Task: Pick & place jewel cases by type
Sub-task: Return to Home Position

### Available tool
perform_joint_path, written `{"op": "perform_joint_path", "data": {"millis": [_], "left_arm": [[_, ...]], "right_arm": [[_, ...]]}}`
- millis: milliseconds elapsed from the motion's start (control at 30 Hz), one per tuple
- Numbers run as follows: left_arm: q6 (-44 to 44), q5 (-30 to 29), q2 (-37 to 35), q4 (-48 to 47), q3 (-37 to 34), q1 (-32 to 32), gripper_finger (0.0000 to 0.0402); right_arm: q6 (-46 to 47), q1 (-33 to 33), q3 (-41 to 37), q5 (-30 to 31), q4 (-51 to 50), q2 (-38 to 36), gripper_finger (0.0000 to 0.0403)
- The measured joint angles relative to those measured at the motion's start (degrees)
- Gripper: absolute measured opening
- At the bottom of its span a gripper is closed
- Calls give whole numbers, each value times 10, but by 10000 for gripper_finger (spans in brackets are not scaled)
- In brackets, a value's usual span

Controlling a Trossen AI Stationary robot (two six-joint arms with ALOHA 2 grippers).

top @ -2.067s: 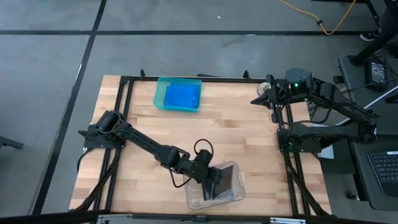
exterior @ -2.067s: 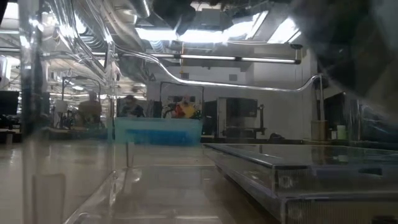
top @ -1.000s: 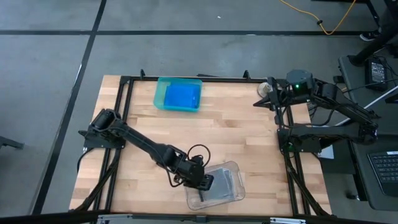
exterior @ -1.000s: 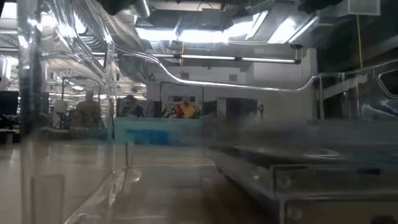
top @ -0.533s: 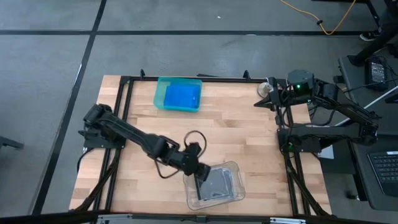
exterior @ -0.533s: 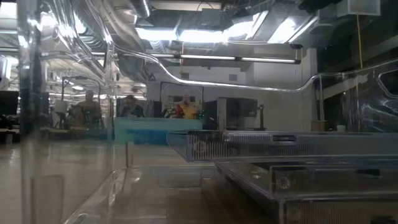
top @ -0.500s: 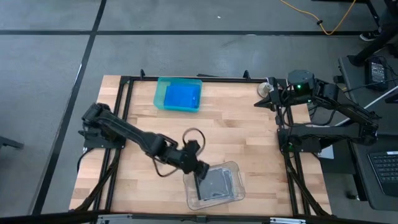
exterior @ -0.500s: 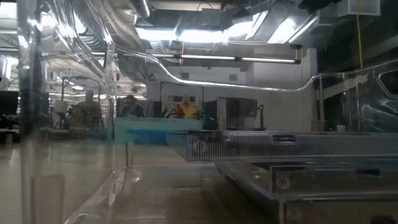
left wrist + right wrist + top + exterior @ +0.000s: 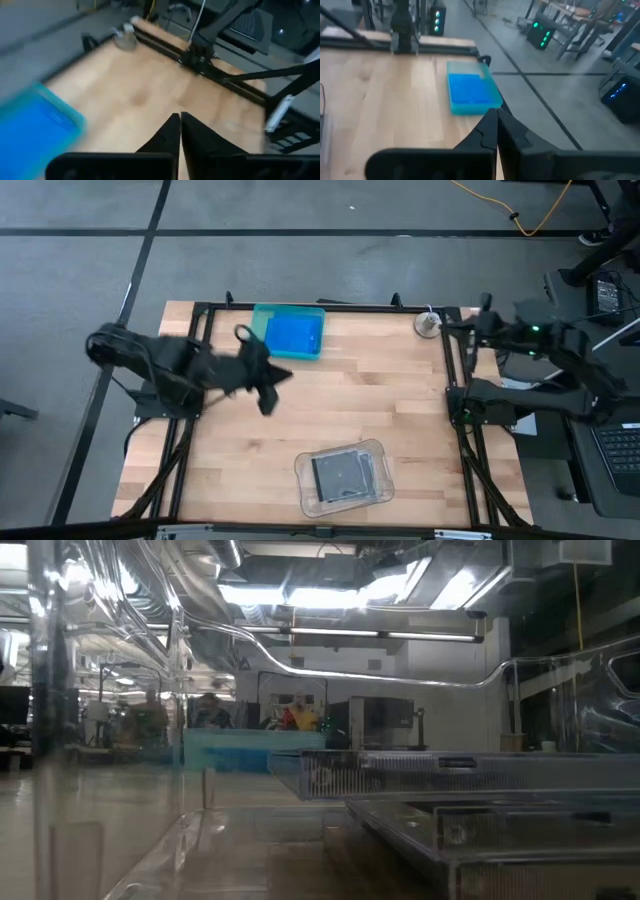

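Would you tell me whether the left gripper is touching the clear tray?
Apart. In the high view the left gripper hangs near the teal tray, with bare table between it and the clear tray.

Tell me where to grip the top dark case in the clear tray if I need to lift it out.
Probably come straight down with the left claw opened, and pinch two opposite edges of the top dark case. It lies flat inside the clear tray, whose walls block a sideways approach; the low view shows it stacked on a lower case.
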Motion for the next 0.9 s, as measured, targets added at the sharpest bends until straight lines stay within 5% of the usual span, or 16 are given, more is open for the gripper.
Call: {"op": "perform_joint_path", "data": {"millis": [67, 167, 267, 333, 667, 900], "left_arm": [[84, 41, -30, 37, -28, 51, 3], [182, 193, -67, 155, -103, 148, 1], [219, 345, -91, 285, -202, 233, 1], [224, 393, -108, 331, -274, 271, 1], [119, 430, -339, 676, -706, 323, 2], [98, 429, -541, 632, -810, 301, 3]], "right_arm": [[14, 0, 0, 1, 0, -16, 6], [38, 0, 0, 1, 0, -31, 6], [66, 0, 0, 1, -1, -35, 6], [82, 0, 0, 1, -8, -35, 6], [159, 0, -6, -26, -34, -36, 6], [130, 0, -6, -29, -34, -36, 6]]}}
